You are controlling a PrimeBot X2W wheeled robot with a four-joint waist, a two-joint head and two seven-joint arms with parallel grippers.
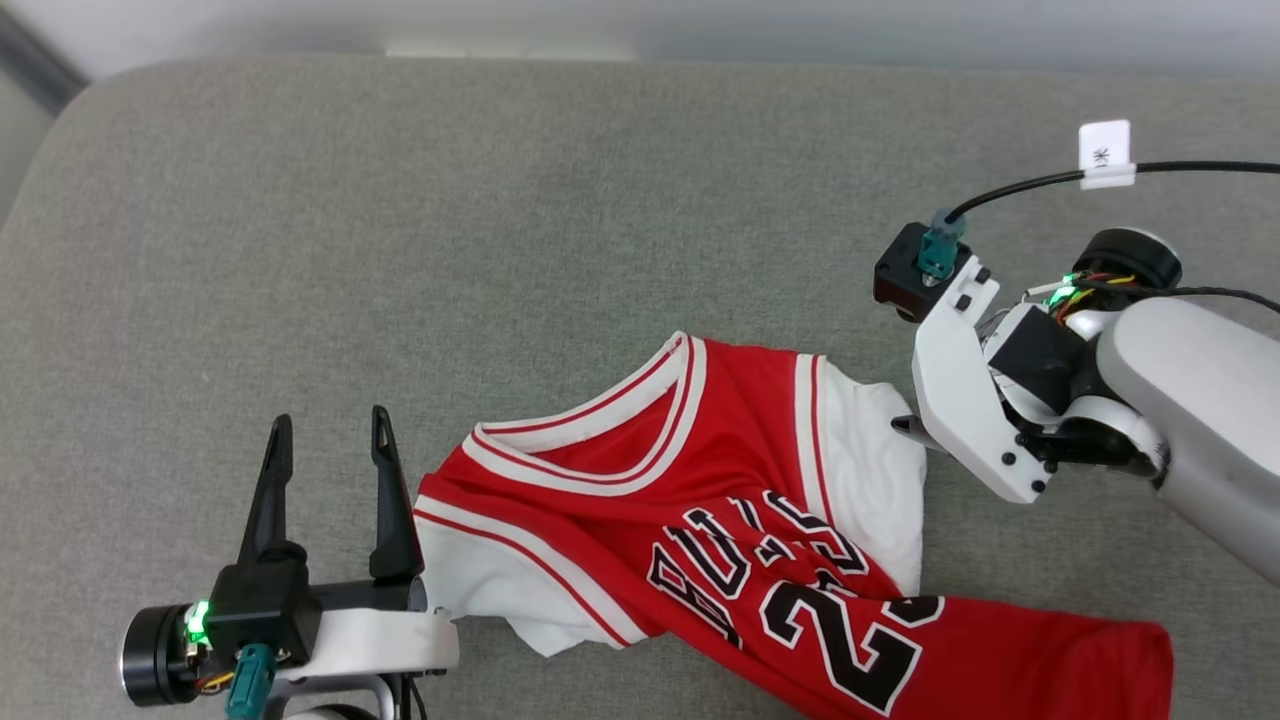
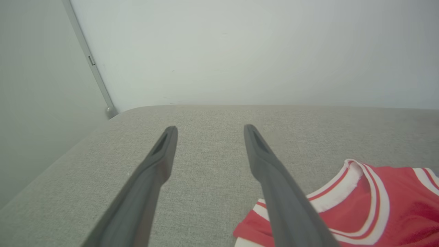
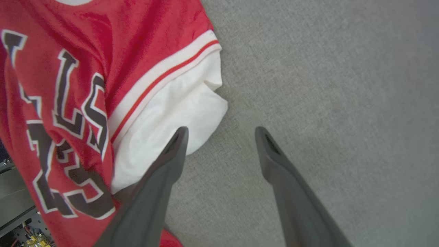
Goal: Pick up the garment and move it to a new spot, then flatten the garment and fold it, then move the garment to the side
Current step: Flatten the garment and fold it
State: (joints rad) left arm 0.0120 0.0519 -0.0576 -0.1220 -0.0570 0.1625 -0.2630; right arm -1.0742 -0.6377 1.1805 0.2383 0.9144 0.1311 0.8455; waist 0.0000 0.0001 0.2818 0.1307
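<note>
Left gripper (image 1: 331,418) nearest, at the near-left corner of the cushion (image 1: 500,200), fingers spread wide, empty, pointing toward the far edge over bare fabric. Garment (image 1: 720,480) just to the right of it along the near edge, rumpled, print side up, collar (image 1: 590,440) toward the cushion's middle, hem trailing off toward the near-right corner. Long axis therefore slanted from the centre to the near right, lying across the line of the left fingers rather than along it. Right gripper (image 3: 221,133) reaching in from the right edge, fingers likewise parted and gripping nothing: one above the rim of the white sleeve (image 3: 171,113), the other above bare cushion just beside it. Cannot tell contact from hovering for the finger over the cloth. Judged closer to a grasp: the right gripper, already astride the sleeve's edge and needing little more than a descent and a squeeze. For the left, probably a turn or a shift rightward first, toward the other sleeve just beside its wrist. Pick-up not yet made, by the look of it, with moving, flattening and folding all ahead. Hidden or cut off: hem and lower body past the bottom of the head view; most of the right fingers behind the white wrist housing there; lettering and number creased, second digit hard to read; back of the garment unseen.
</note>
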